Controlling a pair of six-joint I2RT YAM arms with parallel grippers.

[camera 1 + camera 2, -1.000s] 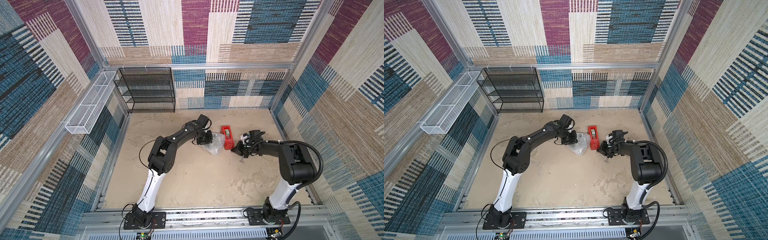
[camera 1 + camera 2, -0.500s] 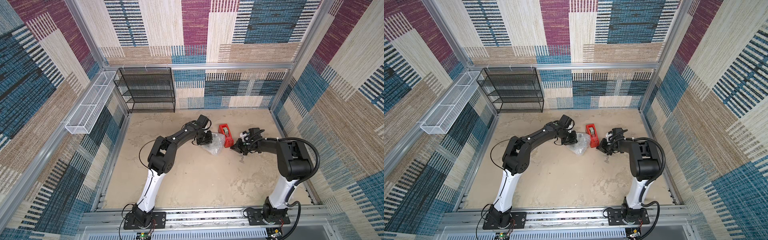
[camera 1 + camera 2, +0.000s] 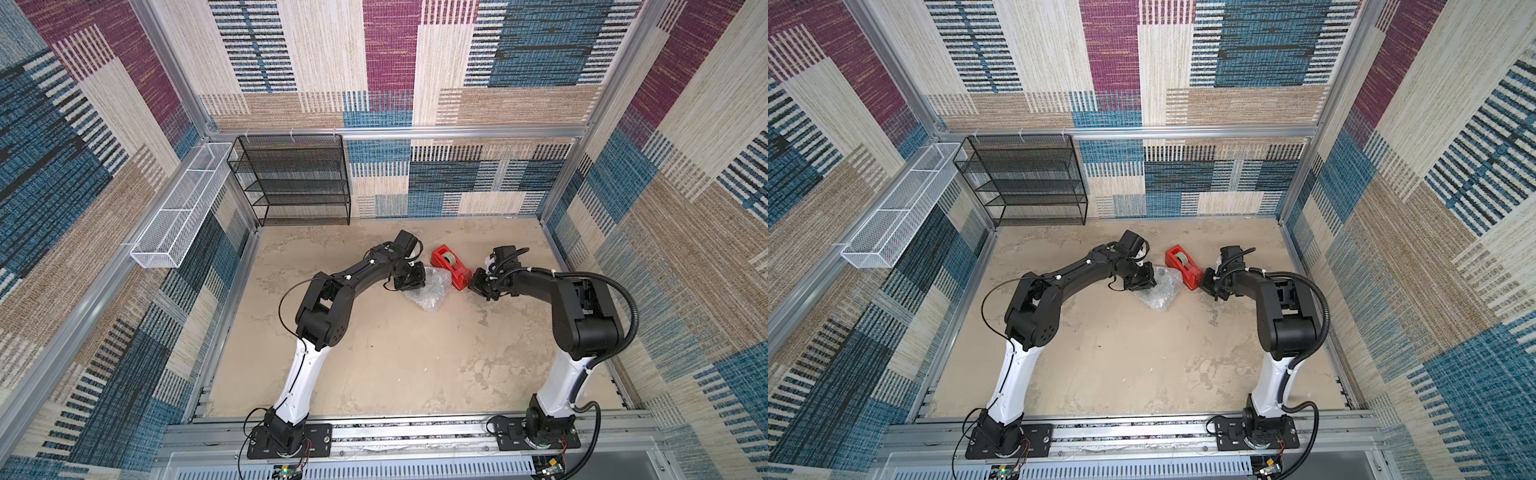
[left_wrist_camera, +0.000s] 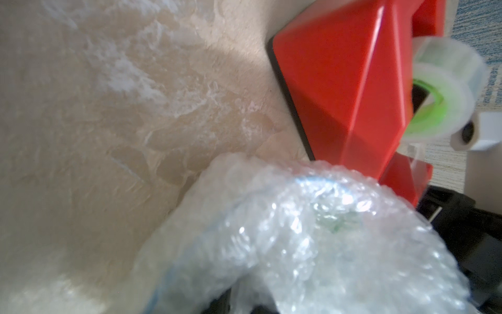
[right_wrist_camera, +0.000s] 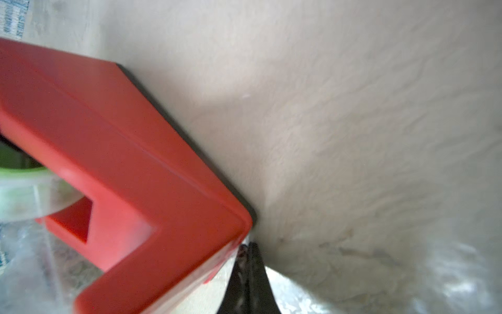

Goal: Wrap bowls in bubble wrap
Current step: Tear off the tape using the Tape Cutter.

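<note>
my left gripper (image 3: 410,281) rests on the bubble wrap (image 3: 430,293) bundled round the bowl (image 4: 336,224), i judge to keep the folds from springing open; the wrap hides its jaws, so i cannot tell whether they pinch it. my right gripper (image 5: 247,254) is pressed closed at the low end of the red tape dispenser (image 3: 451,268), likely to fetch tape; the dispenser stands just beside the bundle, crowding both grippers.

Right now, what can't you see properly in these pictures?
- Bowl: bubble wrap covers it; left wrist view shows only a green smudge.
- Left pincer: tips hidden by its body in both top views, by wrap in wrist view.
- Right pincer: shut; any tape inside too thin, blurred.
- Tape roll: cut by right wrist view's edge.
</note>
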